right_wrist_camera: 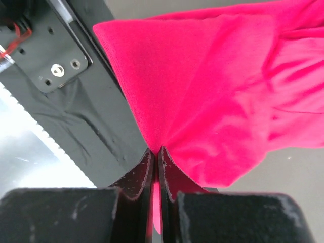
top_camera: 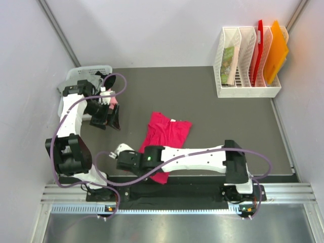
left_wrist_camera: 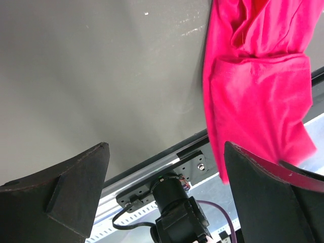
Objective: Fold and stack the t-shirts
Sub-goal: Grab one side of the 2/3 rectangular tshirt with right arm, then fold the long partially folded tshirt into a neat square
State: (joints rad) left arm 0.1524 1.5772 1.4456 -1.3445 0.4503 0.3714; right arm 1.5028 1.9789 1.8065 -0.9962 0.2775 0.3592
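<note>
The right gripper [right_wrist_camera: 156,154] is pinching shut on the red t-shirt [top_camera: 169,130], which is lying crumpled by the table's [top_camera: 228,121] near edge. The left gripper [left_wrist_camera: 166,147] is hanging with fingers spread wide beside the basket [top_camera: 93,71] at the far left corner.

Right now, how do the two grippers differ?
The left gripper has its fingers wide apart, empty; the right gripper is shut on the crimson t-shirt. The left gripper is by the basket, the right gripper at the near edge of the table. Both have black fingers.
</note>
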